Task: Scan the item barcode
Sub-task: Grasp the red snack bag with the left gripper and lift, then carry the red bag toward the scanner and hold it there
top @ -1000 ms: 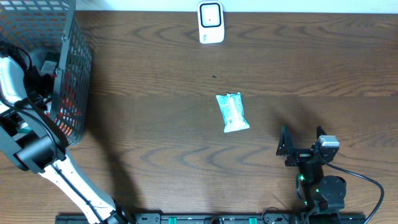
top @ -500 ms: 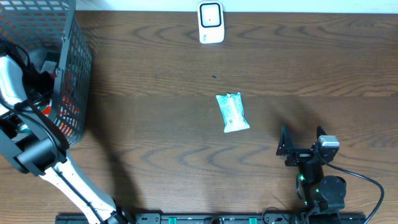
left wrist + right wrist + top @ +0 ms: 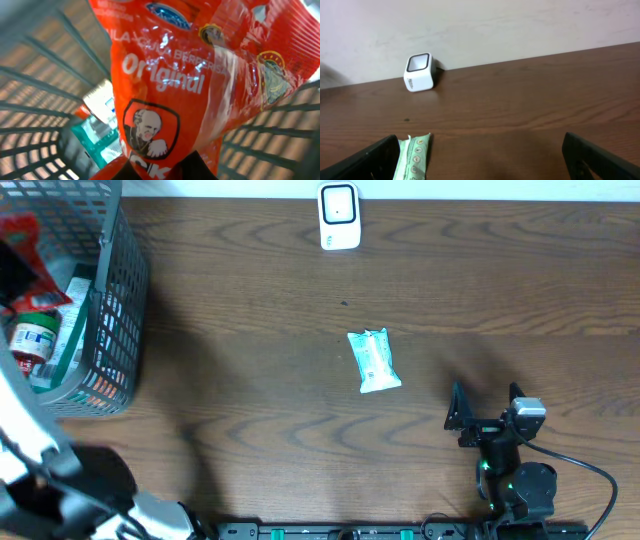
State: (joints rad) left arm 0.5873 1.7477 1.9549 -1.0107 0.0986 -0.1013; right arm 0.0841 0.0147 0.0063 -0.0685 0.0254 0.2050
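The left gripper (image 3: 160, 171) is closed on one edge of an orange-red "Original" snack bag (image 3: 170, 95). The bag is held up over the wire basket (image 3: 112, 300) at the far left, presumably to clear the other goods (several lie below). The white barcode scanner (image 3: 339, 217) is set at the far edge, well apart. The right gripper (image 3: 487, 406) is parked wide open at the near right.
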